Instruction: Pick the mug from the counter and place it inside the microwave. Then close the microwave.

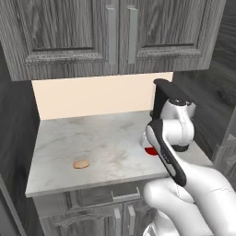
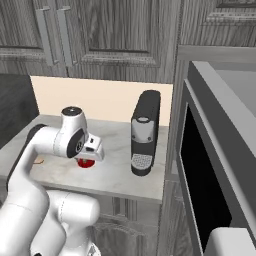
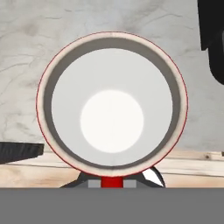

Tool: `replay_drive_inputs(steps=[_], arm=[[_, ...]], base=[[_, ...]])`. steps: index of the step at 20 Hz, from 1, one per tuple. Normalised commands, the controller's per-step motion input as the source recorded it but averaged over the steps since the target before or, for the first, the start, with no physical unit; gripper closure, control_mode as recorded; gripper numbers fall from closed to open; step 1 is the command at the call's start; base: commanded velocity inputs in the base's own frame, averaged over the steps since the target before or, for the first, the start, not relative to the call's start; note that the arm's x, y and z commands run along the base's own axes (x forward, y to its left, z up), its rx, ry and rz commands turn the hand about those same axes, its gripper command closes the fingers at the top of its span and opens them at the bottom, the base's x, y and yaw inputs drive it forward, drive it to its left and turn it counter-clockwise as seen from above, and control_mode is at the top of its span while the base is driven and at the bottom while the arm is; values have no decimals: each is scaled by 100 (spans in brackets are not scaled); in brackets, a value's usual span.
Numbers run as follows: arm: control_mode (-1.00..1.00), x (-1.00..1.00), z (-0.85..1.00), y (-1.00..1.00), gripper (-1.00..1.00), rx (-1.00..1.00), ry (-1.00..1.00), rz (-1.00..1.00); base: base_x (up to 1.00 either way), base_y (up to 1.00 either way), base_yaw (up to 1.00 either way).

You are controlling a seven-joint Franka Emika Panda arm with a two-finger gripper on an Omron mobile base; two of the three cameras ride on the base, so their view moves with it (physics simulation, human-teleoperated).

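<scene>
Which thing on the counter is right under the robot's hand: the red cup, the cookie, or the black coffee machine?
The red mug. The hand view looks straight down into its white inside. The flat tan cookie lies far off to the left, and the coffee machine stands off to the right.

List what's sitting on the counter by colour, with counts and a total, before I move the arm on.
Red: 1, the mug, under the shut gripper
Tan: 1, the flat round cookie
Black: 1, the coffee machine
Total: 3 on the counter
</scene>
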Motion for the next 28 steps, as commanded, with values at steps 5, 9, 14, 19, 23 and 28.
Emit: replay_drive_inputs(steps=[5,9,14,19,23,28], arm=[[-100,-65,56,0,100,0,-2,8],[-100,-76,53,0,100,-1,-1,12],[-100,-72,45,0,100,0,1,6],[-100,-25,48,0,100,-2,0,0],[-100,-19,58,0,100,-4,-1,-4],[-100,-1,16,-20,100,-1,0,-8]], base=[[0,0,0],[0,0,0],[0,0,0],[0,0,0],[0,0,0],[0,0,0]])
